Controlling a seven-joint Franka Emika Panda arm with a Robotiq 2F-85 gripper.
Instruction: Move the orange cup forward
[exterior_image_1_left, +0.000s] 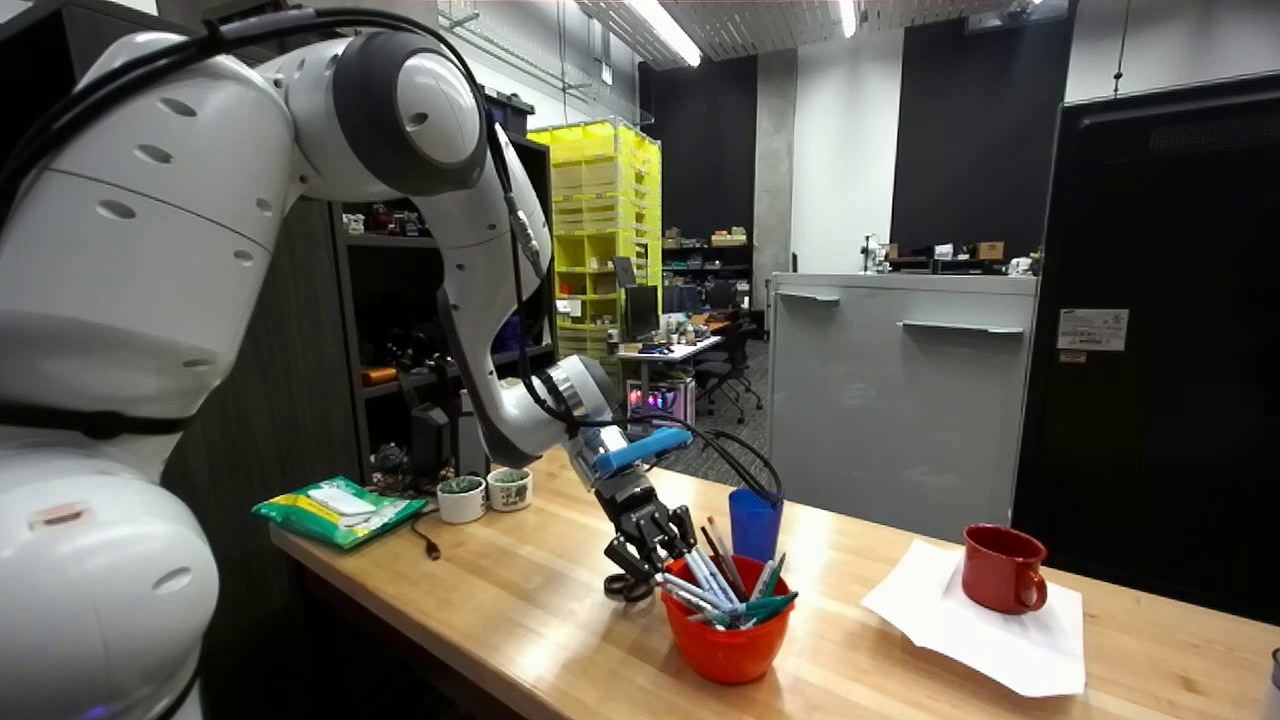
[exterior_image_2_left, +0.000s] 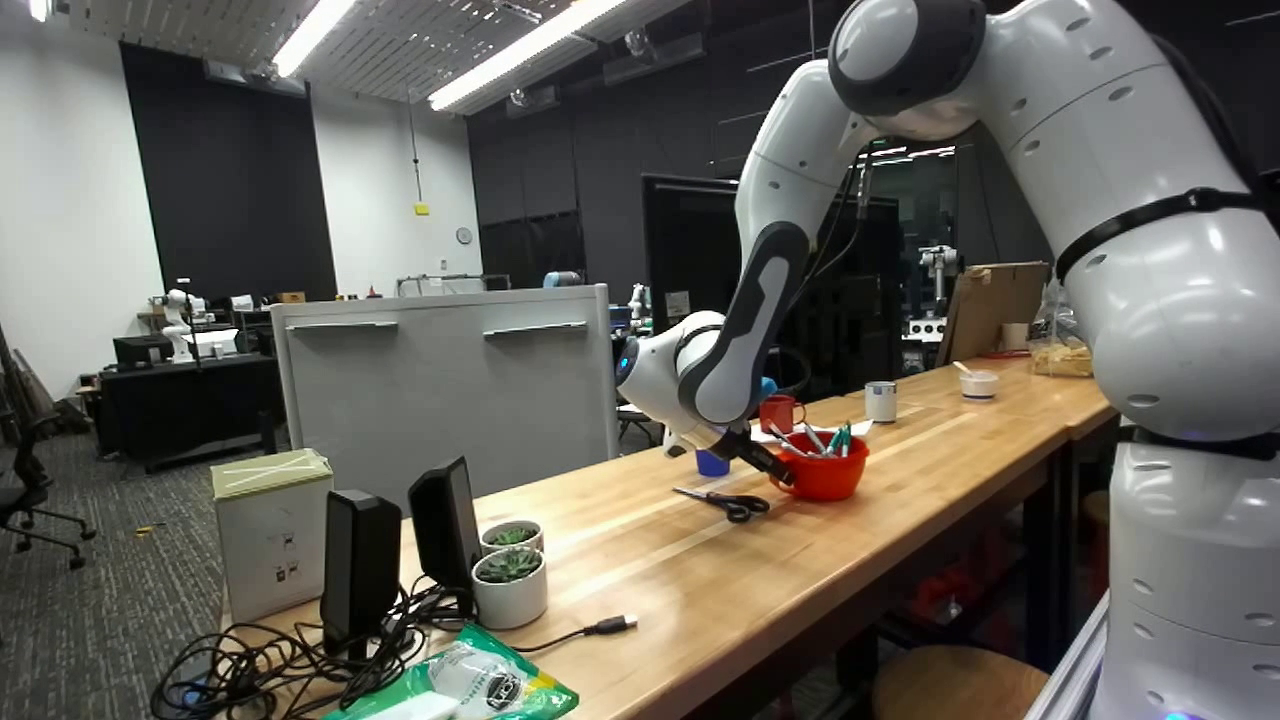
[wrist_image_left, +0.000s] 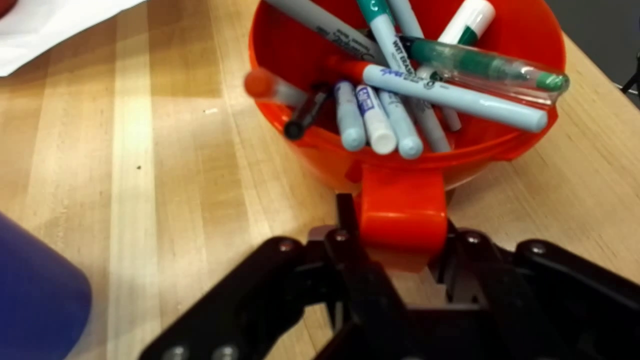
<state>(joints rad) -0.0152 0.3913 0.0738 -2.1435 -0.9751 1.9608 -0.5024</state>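
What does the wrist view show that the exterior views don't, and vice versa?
Only the wrist view: readable WET ERASE lettering on a marker, and a clear look at the gripper shut on the handle of the orange cup.
Only the exterior views: the Panda arm, scissors, potted succulents and a green packet.
Both: orange cup, markers, gripper, blue cup, white paper, wooden table.

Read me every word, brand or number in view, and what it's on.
"Sharpie" on the grey marker.
"WET ERASE" on the green-capped marker.
Too small or blurred to read: script on the red-capped marker, print on the green packet, the white sticker on the black panel.
No readable numbers.
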